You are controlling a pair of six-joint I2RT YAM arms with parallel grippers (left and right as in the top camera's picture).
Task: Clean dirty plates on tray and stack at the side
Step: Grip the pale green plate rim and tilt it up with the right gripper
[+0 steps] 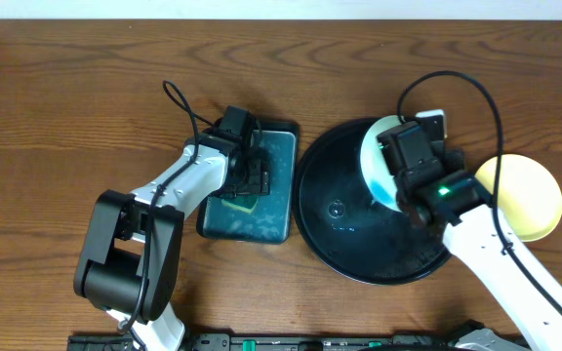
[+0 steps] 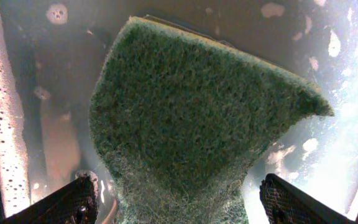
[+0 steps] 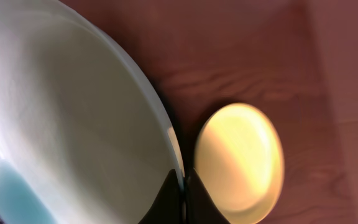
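**Item 1, pale plate** [image 1: 377, 156]. Mint-white and round. You had it tilted up on edge over the black tray [image 1: 344, 229], at about 1 o'clock of that tray's face in the overhead view. A blue-teal patch showed low on its face, toward the tray's centre.

**Item 2, right claw** [image 3: 182, 186]. Your right claw was pinched fully together on the pale plate's rim. In the right wrist view the two dark fingertips met at 6 o'clock of the frame, with the thin rim caught between them.

**Item 3, yellow plate** [image 1: 525, 195]. It lay flat on the table [image 1: 86, 88], at 3 o'clock of the black tray and just off its rim. Your right arm crossed its near edge. In the right wrist view it sat beside the pale plate's rim, at 3 o'clock of it.

**Item 4, black tray.** Large, round and glossy, with a raised rim. Wet streaks and droplets showed on its floor.

**Item 5, teal tray** [image 1: 279, 210]. Rectangular, and smaller than the black tray. It stood at 9 o'clock of the black tray, just beside it. Its floor looked wet and foamy in the left wrist view.

**Item 6, sponge** [image 2: 197, 112]. Its green scouring face was up, and it lay in the teal tray.

**Item 7, left claw** [image 1: 247, 180]. Your left claw hung over the teal tray with its jaws spread wide, though not fully. The sponge sat between the fingers [image 2: 79, 199], and they gripped nothing.
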